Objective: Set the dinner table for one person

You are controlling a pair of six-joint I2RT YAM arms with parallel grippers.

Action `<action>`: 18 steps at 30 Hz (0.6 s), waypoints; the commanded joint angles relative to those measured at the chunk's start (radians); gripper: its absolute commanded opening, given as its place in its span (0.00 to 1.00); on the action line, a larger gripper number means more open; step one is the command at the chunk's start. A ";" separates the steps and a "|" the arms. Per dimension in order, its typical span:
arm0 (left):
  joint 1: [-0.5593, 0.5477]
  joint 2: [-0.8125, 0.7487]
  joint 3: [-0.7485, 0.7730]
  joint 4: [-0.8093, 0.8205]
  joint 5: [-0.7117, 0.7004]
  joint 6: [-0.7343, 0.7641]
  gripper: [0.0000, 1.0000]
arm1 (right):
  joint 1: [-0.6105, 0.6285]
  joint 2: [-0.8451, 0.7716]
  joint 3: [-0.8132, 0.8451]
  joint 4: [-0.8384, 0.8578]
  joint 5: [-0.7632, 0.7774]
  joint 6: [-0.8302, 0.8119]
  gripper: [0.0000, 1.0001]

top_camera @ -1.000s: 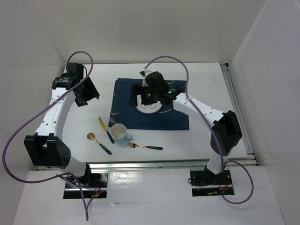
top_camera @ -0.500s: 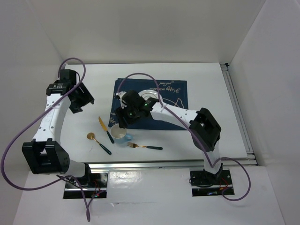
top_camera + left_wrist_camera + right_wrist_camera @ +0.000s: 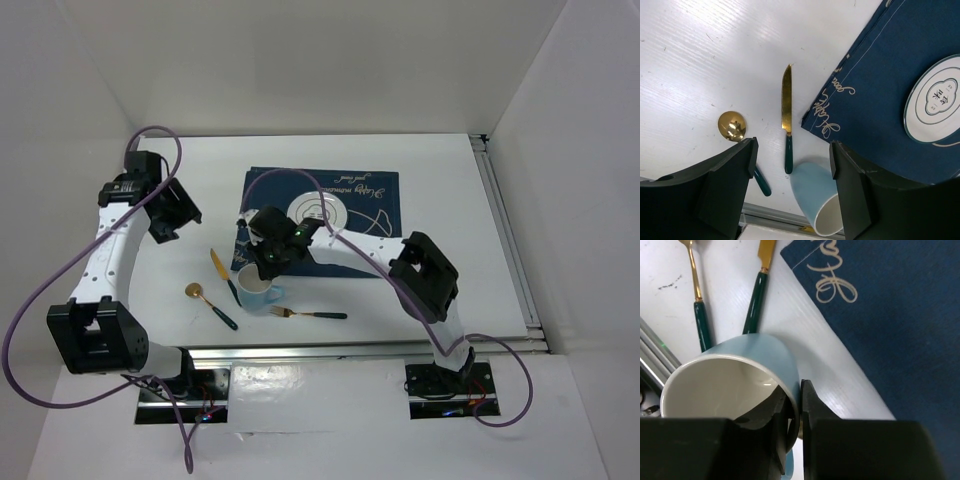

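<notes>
Scene: A white tabletop (image 3: pixel 450 190) is seen from above, with two robot arms reaching in from its near edge. A navy placemat (image 3: pixel 268 192) with pale script lies at its middle, carrying a white plate (image 3: pixel 325 211).
Right hand: The right hand (image 3: pixel 796 407) is clenched on the rim of a pale blue mug (image 3: pixel 757 347). One finger is inside the cup and one outside, with the wall pinched between them.
Mug: It sits on bare tabletop just off the placemat's near-left corner and looks upright from above.
Left hand: The left hand (image 3: pixel 793 151) hangs released, fingers spread wide, holding nothing, raised over the tabletop's left side.
Cutlery: A gold knife (image 3: pixel 786 107), spoon (image 3: pixel 732 125) and fork (image 3: pixel 305 313) (all green-handled) lie loose near the front, none beside the plate.
Step in hand: Probably placing the mug. The plate looks set, and the cutlery is not yet laid.
Next move: It likely calls for a straight lift, so the base clears the knife handle just beside it and the placemat's edge. The mug would then be carried level to a free spot near the plate.
Edges: The near rail (image 3: pixel 350 348) runs close in front of the mug and fork. The side rail (image 3: pixel 505 230) bounds the right.
Open room: The bare tabletop right of the placemat and beyond its far edge is free. The right arm itself crosses the placemat's near part.
</notes>
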 commanded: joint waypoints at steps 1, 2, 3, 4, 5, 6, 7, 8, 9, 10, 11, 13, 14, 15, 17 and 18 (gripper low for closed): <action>0.005 -0.039 -0.001 0.025 0.015 0.024 0.76 | 0.009 -0.044 0.082 -0.004 0.049 0.009 0.10; 0.005 -0.039 0.008 0.025 0.015 0.033 0.76 | 0.009 -0.045 0.094 -0.030 0.076 0.018 0.04; 0.005 -0.039 0.008 0.025 0.024 0.034 0.76 | 0.009 -0.057 0.142 -0.053 0.102 0.030 0.00; 0.005 -0.039 0.008 0.039 0.033 0.055 0.76 | 0.009 -0.057 0.166 -0.075 0.146 0.030 0.00; 0.005 -0.039 0.008 0.039 0.047 0.067 0.75 | 0.009 -0.071 0.217 -0.116 0.171 0.030 0.00; 0.005 -0.039 0.008 0.048 0.057 0.076 0.75 | 0.009 -0.081 0.242 -0.136 0.194 0.039 0.00; 0.005 -0.039 0.008 0.048 0.057 0.087 0.75 | -0.008 -0.082 0.268 -0.158 0.237 0.039 0.00; 0.005 -0.030 0.008 0.048 0.057 0.087 0.75 | -0.022 -0.082 0.295 -0.182 0.256 0.039 0.00; 0.005 -0.030 -0.013 0.048 0.067 0.087 0.75 | -0.039 -0.082 0.349 -0.236 0.283 0.051 0.00; 0.005 -0.030 -0.024 0.048 0.067 0.087 0.75 | -0.086 -0.082 0.372 -0.261 0.296 0.065 0.00; 0.005 -0.030 -0.036 0.048 0.080 0.098 0.75 | -0.112 -0.082 0.387 -0.280 0.312 0.065 0.00; 0.005 -0.054 -0.072 0.072 0.114 0.109 0.77 | -0.175 -0.092 0.398 -0.305 0.328 0.100 0.00; 0.005 -0.055 -0.084 0.082 0.123 0.109 0.77 | -0.255 -0.092 0.413 -0.316 0.319 0.116 0.00; 0.005 -0.068 -0.104 0.091 0.134 0.109 0.79 | -0.298 -0.092 0.423 -0.325 0.302 0.128 0.00; -0.004 -0.068 -0.115 0.100 0.134 0.118 0.81 | -0.421 -0.080 0.449 -0.351 0.282 0.156 0.00; -0.004 -0.068 -0.115 0.100 0.134 0.118 0.82 | -0.456 -0.062 0.458 -0.351 0.282 0.171 0.00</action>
